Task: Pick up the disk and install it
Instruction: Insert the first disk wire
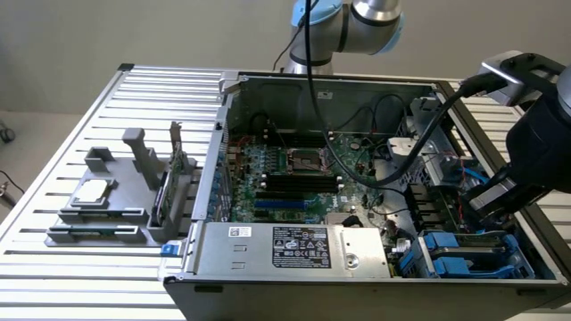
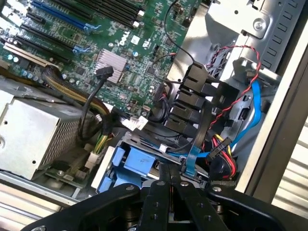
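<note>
The hand [image 2: 169, 169] has its fingers pressed together with nothing between them. It hangs just over the disk [image 2: 132, 161], which lies down in the drive bay of the computer case [image 1: 357, 83], right beside the power supply [image 1: 295, 246] on the exterior view's right. The disk looks seated in the bay, though I cannot tell whether it is fully home.

The main risk, as I judge it, is the wiring. A blue ribbon cable [image 2: 250, 115] and a red, yellow and black wire bundle [image 2: 224, 161] run on the far side of the disk from the power supply, close to the fingers, and a sideways move could snag them. Pushing off-centre on a blue rail could also jam the disk crooked.

Count: one arm, one hand, one case, one power supply. The bay shows what look like two blue-railed carriers. One grey holder [image 1: 107, 214] sits on the tabletop [image 1: 89, 281], well apart from the power supply.
</note>
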`<control>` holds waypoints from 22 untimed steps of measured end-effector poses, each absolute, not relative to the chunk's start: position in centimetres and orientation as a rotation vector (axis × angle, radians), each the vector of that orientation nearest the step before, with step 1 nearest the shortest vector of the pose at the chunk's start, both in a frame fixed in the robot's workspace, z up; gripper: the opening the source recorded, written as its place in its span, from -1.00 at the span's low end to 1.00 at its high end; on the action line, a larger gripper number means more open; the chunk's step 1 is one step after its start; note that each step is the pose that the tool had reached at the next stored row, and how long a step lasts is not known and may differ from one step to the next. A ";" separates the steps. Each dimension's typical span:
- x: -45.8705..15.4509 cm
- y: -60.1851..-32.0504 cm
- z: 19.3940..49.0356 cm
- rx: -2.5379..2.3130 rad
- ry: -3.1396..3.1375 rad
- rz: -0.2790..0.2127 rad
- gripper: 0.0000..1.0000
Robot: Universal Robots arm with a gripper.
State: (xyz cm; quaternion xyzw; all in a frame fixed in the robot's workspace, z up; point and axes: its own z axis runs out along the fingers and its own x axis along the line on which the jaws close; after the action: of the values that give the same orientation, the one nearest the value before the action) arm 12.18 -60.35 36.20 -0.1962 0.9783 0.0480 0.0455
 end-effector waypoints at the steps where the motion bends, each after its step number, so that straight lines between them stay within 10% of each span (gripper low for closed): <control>1: 12.2 -60.4 36.2 -0.579 2.991 0.146 -0.79; 22: 12.2 -60.3 36.2 -0.147 3.034 0.136 -0.79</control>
State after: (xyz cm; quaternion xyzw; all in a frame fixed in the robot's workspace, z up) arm 12.16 -60.35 36.20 -0.0484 0.9966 0.0448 0.0503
